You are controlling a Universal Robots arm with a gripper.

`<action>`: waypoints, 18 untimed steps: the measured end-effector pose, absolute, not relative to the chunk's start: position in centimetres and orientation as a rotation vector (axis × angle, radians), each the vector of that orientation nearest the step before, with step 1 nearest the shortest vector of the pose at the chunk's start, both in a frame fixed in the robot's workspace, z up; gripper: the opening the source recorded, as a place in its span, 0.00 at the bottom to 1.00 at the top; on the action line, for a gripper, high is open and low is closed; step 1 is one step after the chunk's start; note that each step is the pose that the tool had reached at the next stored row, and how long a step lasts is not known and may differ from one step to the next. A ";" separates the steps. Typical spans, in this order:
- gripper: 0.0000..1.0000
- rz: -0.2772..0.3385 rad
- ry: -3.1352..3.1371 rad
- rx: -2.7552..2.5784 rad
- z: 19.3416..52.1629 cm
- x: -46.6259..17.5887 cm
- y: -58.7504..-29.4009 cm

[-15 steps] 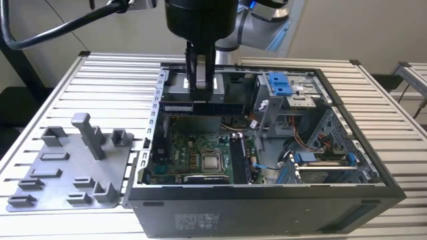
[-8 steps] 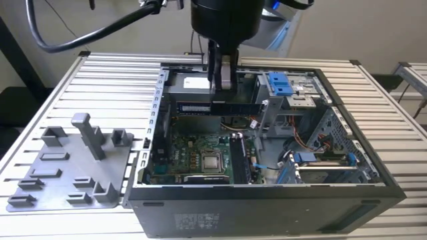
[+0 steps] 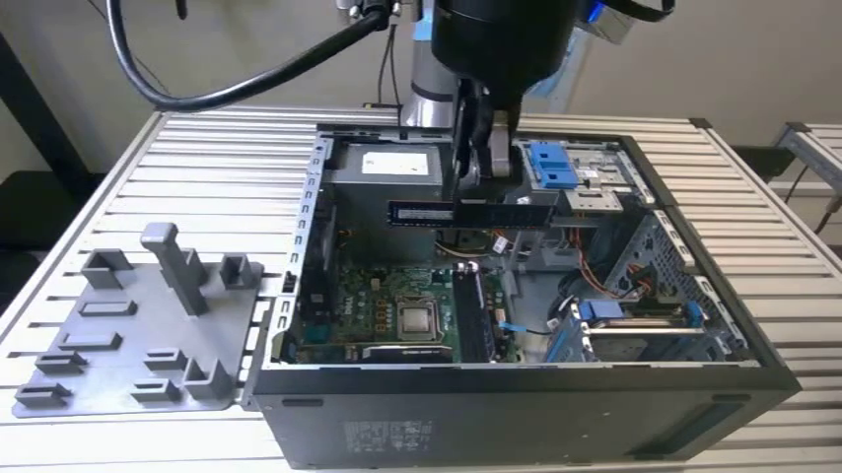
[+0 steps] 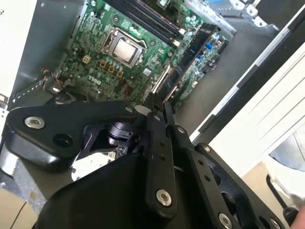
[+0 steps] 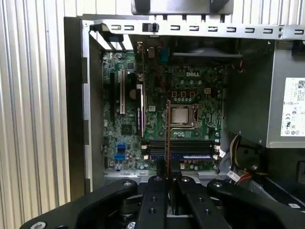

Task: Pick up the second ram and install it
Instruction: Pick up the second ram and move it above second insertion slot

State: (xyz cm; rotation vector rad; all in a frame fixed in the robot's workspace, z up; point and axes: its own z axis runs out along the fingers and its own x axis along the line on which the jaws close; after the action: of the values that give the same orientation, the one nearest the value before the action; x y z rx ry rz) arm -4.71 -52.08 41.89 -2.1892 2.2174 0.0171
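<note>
1. The gripper (image 3: 482,192) pinches the second ram (image 3: 421,213) near its middle, holding it aloft over the open computer case (image 3: 526,369).
2. Its long axis seems to lie crosswise to the memory slots (image 5: 186,145), which sit directly beneath it on the motherboard (image 5: 128,129).

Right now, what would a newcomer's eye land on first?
The pincer gripping the second ram, held level above the open computer case in the exterior view. Below it lies the green motherboard; a grey fixture tray sits on the exterior view's left.
</note>
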 end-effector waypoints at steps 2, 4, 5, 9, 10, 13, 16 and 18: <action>0.14 0.017 2.217 -2.189 41.9 -4.0 -52.1; 0.14 0.017 2.217 -2.189 41.9 -3.2 -52.1; 0.14 0.017 2.218 -2.189 41.9 -2.9 -52.1; 0.14 0.018 2.218 -2.190 41.9 -1.5 -52.1; 0.14 0.018 2.218 -2.189 41.9 -1.2 -52.1; 0.14 0.018 2.217 -2.190 41.9 -0.3 -52.1; 0.14 0.018 2.218 -2.190 41.9 -0.2 -52.1; 0.14 0.018 2.218 -2.189 41.9 -0.2 -52.1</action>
State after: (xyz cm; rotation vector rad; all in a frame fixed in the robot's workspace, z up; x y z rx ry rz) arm -0.19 -52.08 41.90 -2.1894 2.2177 0.0176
